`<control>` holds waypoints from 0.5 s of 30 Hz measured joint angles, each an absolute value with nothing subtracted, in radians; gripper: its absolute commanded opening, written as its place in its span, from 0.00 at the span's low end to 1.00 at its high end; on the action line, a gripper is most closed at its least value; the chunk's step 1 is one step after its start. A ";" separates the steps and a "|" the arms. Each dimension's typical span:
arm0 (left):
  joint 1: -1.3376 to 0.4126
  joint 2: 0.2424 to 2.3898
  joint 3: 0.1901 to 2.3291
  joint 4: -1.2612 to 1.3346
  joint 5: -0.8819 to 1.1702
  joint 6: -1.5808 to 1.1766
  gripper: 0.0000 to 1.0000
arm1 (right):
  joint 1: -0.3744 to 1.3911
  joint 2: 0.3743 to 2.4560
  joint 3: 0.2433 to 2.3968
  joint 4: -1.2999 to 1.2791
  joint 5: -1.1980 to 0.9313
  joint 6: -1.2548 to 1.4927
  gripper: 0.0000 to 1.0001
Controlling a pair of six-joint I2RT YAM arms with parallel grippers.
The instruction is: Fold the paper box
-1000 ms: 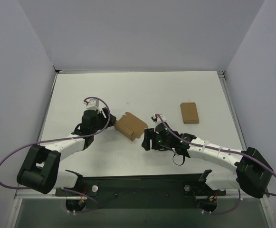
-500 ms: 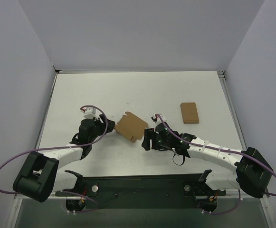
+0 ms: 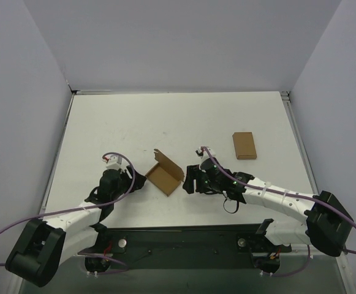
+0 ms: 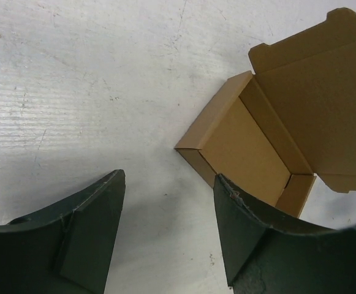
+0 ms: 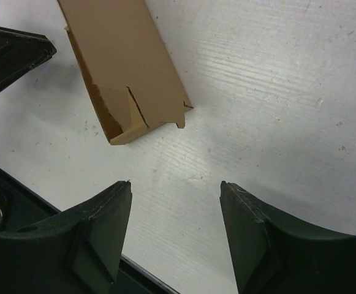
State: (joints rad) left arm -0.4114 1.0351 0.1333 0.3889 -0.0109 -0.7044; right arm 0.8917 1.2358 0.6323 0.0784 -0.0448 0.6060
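A brown paper box (image 3: 164,176) sits near the middle of a white table (image 3: 227,116), its lid flap raised open. The left gripper (image 4: 168,179) and right gripper (image 5: 175,185) flank it, each just beside it, jaws spread and holding nothing.

The left hand (image 4: 168,184) hangs with its fingers spread and empty above the white table (image 4: 73,92), the paper box (image 4: 251,144) lying open-lidded just ahead of its right finger (image 4: 251,236).

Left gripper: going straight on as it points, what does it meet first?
Probably the box: its near corner lies just ahead of the left gripper. Depth is unclear; the table may come first.
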 measured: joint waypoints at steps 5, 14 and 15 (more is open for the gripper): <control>-0.411 0.985 0.168 0.329 0.014 -0.699 0.74 | 0.892 1.163 0.632 0.066 -0.037 0.606 0.61; -0.384 1.085 0.341 0.401 0.163 -0.550 0.86 | 0.878 1.142 0.634 0.064 -0.029 0.604 0.59; -0.377 1.112 0.358 0.422 0.184 -0.530 0.86 | 0.875 1.157 0.638 0.064 -0.029 0.602 0.59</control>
State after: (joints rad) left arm -0.3767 1.1122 0.3580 0.4217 0.1837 -0.5297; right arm 0.8749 1.1568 0.6376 0.0635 -0.0292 0.6022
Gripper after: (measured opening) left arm 0.845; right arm 0.593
